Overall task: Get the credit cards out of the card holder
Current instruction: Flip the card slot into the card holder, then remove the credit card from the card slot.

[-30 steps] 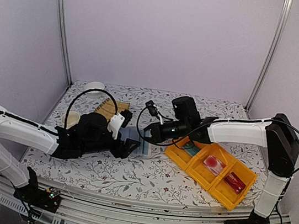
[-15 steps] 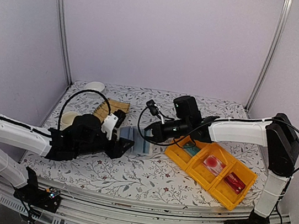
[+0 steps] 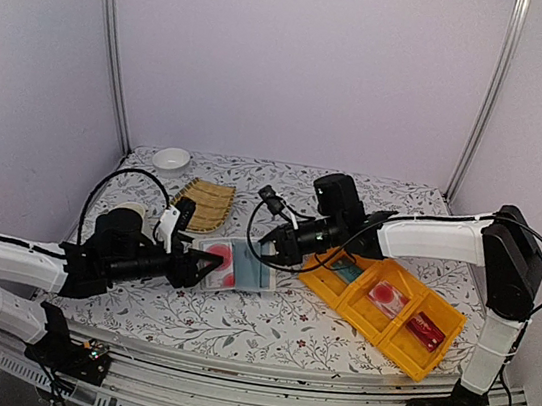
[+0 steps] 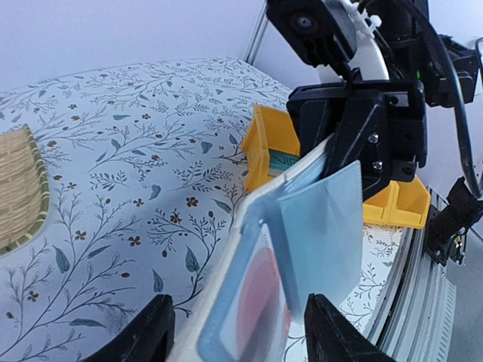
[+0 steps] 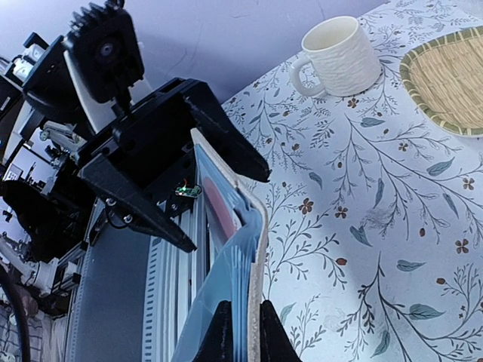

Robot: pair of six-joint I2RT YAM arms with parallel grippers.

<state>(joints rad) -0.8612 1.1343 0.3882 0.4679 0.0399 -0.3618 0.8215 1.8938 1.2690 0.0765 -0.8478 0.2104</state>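
Now right claw (image 3: 273, 248) clamps card holder (image 3: 248, 260); left claw (image 3: 203, 266) straddles it.

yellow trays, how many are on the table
1, with three compartments in a row on the right side: the inner compartment holds something teal, the middle compartment something red-pink, the outer compartment something red. None looks hidden.

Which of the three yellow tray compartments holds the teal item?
The end compartment nearest the right pincer; the middle compartment holds something pink-red, the opposite end compartment something red.
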